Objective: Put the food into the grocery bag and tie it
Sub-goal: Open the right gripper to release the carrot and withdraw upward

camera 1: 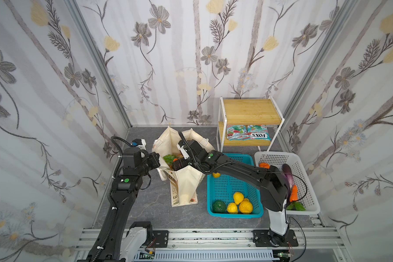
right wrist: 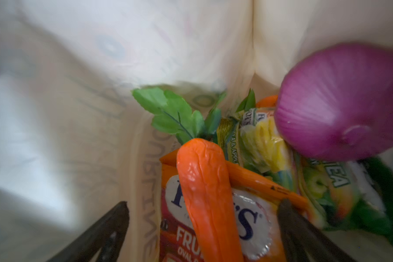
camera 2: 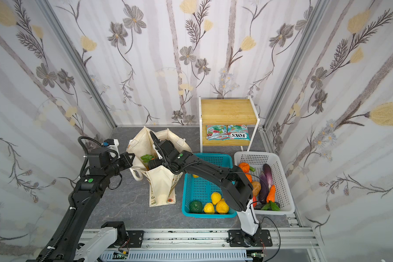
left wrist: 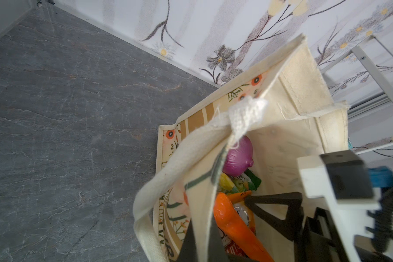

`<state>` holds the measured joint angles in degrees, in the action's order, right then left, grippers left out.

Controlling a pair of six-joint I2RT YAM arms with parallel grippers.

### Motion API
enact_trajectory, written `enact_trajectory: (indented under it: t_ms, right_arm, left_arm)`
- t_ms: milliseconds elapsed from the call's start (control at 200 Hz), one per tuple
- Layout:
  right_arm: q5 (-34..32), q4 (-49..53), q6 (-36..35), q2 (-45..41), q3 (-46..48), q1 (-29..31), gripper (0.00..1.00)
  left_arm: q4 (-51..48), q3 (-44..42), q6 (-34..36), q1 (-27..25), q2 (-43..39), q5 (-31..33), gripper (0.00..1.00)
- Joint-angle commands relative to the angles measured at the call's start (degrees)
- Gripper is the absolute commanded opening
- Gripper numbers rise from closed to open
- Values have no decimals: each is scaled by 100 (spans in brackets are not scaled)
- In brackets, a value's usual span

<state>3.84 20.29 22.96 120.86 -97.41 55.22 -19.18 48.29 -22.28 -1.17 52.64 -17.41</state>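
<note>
The cream grocery bag (camera 1: pixel 186 181) (camera 2: pixel 161 186) stands open on the grey floor. My left gripper (camera 1: pixel 160 162) (left wrist: pixel 201 229) is shut on the bag's left wall at the rim, with canvas pinched between the jaws. My right gripper (camera 1: pixel 176 164) (right wrist: pixel 203 204) reaches down into the bag and is open. An orange carrot (right wrist: pixel 204 181) (left wrist: pixel 232 222) lies between its spread fingers, which do not touch it. Beneath it are an orange snack packet (right wrist: pixel 252 217) and a green packet (right wrist: pixel 327 181). A purple onion (right wrist: pixel 340 104) (left wrist: pixel 237 156) rests against the bag's inner wall.
A teal basket (camera 1: pixel 235 214) right of the bag holds yellow lemons (camera 1: pixel 238 197) and a dark green fruit. A white basket (camera 1: pixel 304 212) further right holds an eggplant and a carrot. A wooden shelf (camera 1: pixel 250 111) at the back carries snack packets (camera 1: pixel 247 132).
</note>
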Motion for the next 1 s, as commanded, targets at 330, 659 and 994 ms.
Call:
enact_trajectory:
  t_ms: [330,659,994]
  right_arm:
    - [-2051,-518,594,-2190,1145,-467,100]
    - [-1184,-614,1152,-2232,2071,-991,79]
    - [-657,-1285,1143,-2136,1692,-441,0]
  left_arm:
    - [266,128,-57,11,-96,222,0]
    - [266,127,-82,11,-79,214,0]
    - [257,779,-608,-91,-17,-512,0]
